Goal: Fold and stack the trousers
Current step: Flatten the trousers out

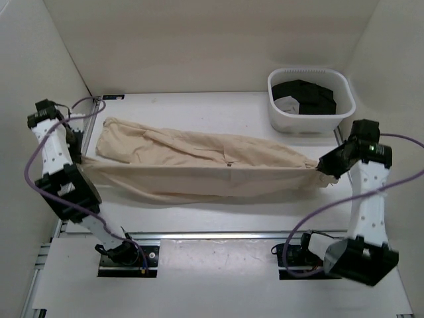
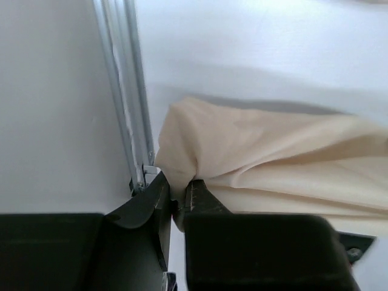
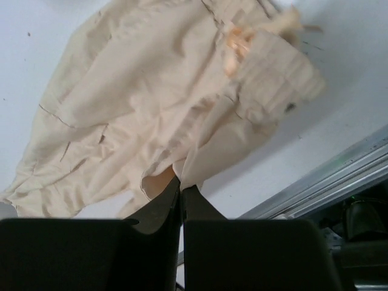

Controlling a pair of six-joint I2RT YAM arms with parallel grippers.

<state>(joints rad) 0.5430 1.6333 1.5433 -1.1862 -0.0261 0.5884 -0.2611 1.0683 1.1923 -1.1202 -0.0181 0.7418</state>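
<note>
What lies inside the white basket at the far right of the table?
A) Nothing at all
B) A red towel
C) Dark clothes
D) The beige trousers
C: the white basket holds dark clothes, almost black, and the trousers are outside it, spread in front of it.

Left wrist view: trousers [image 2: 273, 157] run off the right edge. Right wrist view: their far end is blurred and cut by the top edge. Top view: dark items [image 1: 308, 96] in the bin [image 1: 310, 124] are too small to identify.
</note>
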